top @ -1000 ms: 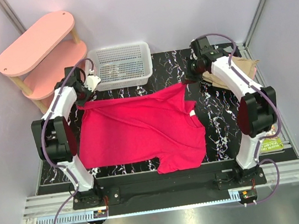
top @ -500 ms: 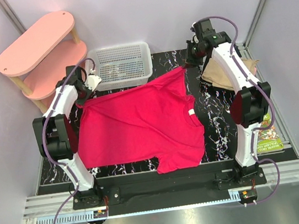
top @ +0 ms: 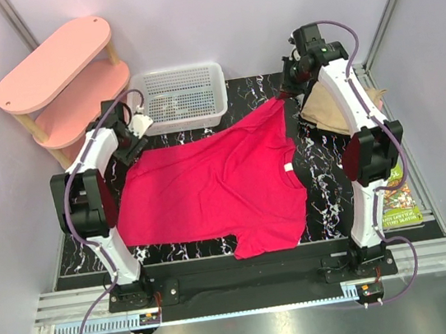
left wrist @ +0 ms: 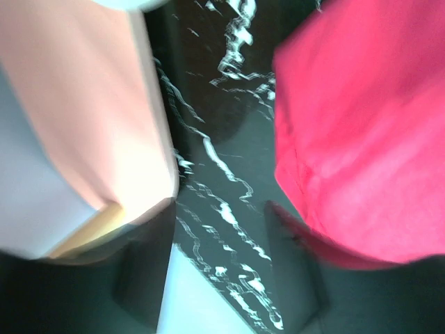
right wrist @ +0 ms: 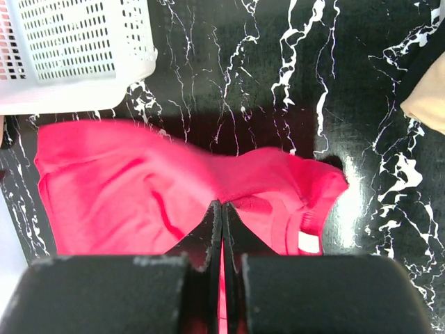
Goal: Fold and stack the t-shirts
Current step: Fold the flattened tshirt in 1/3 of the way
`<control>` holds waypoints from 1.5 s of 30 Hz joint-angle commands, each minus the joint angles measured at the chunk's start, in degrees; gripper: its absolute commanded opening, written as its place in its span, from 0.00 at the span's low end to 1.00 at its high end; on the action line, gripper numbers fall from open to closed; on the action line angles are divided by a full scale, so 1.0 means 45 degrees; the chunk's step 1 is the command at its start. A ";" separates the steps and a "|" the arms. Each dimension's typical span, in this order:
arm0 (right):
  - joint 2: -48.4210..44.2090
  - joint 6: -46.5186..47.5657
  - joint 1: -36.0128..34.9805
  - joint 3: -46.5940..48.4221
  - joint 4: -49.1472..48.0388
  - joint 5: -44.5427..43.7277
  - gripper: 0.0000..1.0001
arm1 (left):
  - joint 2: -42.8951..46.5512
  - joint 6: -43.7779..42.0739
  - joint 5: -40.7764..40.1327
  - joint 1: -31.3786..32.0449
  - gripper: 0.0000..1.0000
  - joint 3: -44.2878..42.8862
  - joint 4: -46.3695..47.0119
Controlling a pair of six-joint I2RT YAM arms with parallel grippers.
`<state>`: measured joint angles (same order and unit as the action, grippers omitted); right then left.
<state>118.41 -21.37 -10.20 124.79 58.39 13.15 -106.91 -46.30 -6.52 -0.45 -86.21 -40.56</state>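
Crimson tee (top: pixel 210 190), corner pinched in right claw (top: pixel 283 95); left claw (top: pixel 126 151) released beside it.

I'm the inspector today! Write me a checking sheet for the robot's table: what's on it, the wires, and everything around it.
Surface: black marbled table, with cloth covering its middle.
Job's things: crimson t-shirt is spread out and unfolded, its far right corner lifted. A tan shirt lies at the far right, partly behind the right arm.
Clutter: white mesh basket at the far edge; green booklet at the near right.
Grippers: left end effector is open with nothing in it, beside the crimson shirt's edge. Right end effector is shut on the crimson shirt's corner.
Cables: purple cables loop along both arms.
Surroundings: pink shelf stand at the far left; pale walls.
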 commanded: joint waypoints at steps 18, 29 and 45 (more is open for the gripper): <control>-0.0629 0.0256 0.0078 -0.1460 -0.0827 0.0262 0.00 | 0.2217 0.1734 0.0961 0.1370 0.70 0.3810 0.2450; -0.1450 0.0295 0.0079 -0.2595 -0.1355 0.0164 0.00 | 0.0108 0.2321 0.1372 0.0803 0.65 0.2342 0.1806; -0.1684 0.0158 0.0098 -0.2575 -0.1433 0.0457 0.00 | -0.1045 0.2515 0.1372 0.0764 0.34 0.1230 0.1552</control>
<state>114.48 -20.75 -10.11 112.55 53.80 13.37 -109.82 -35.97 -1.50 3.11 -76.69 -33.87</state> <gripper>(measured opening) 0.010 0.347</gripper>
